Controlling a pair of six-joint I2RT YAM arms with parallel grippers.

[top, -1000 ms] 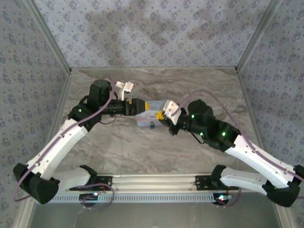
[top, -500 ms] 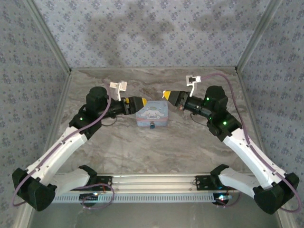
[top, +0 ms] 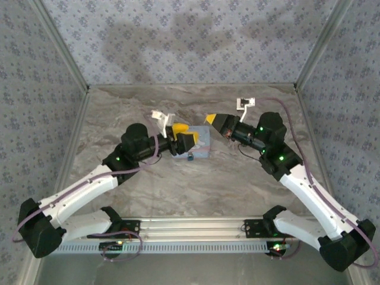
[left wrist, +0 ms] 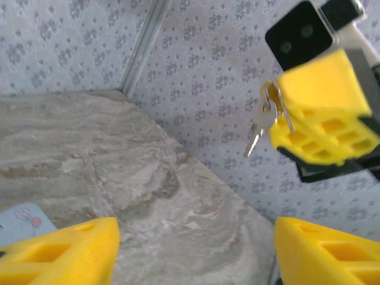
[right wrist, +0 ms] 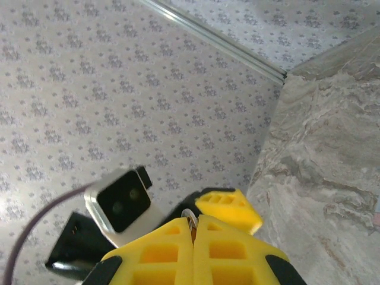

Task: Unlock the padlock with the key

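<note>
The padlock is a tiny dark blue lump at the front edge of the light blue cartoon box. My right gripper hovers just behind and to the right of the box, shut on the key's ring. The key dangles from its yellow fingers, small and pale. My left gripper sits over the box's left part, open, with bare table between its fingers. In the right wrist view the right gripper is pressed shut, with one left finger close behind it.
Patterned walls enclose the marble table at the back and both sides. A metal rail runs along the near edge between the arm bases. A corner of the box shows by my left finger.
The right gripper rose from the box and swung back to the right with the key. The left arm slid right and forward over the box, its jaws narrowing a little.
</note>
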